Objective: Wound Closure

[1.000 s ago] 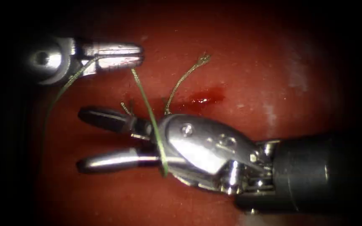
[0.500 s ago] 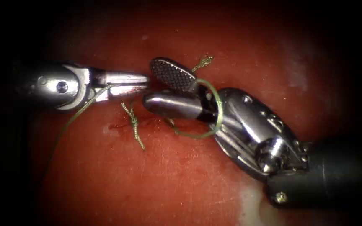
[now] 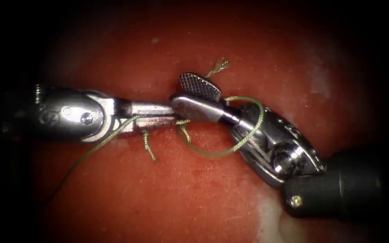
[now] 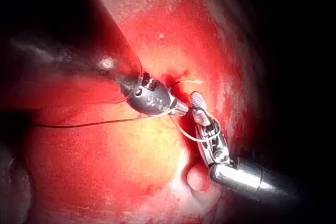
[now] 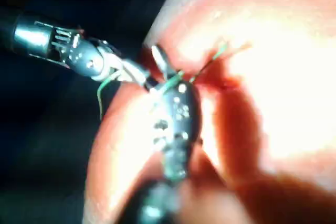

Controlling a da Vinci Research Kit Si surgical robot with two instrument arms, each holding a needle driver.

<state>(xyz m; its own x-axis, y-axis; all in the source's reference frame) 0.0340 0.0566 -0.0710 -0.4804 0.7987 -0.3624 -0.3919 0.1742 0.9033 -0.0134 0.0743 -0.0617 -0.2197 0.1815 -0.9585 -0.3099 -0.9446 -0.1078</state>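
Two tools meet tip to tip over the cut.
Left tool (image 3: 158, 113) jaws pinch the thread (image 3: 223, 152); a loop of it circles the right tool (image 3: 193, 95), whose jaws are spread. Frayed thread ends (image 3: 148, 146) lie on the tissue (image 3: 181, 198).

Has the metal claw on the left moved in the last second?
Yes. The left tool came down and rightward toward the frayed cut ends of thread, meeting the right tool.

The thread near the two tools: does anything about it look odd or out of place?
The thread lies in a loop around the right tool, behind its open jaws. The left tool is shut on the thread, which trails off to the left. Short frayed cut ends stick up from the tissue. Nothing looks damaged.
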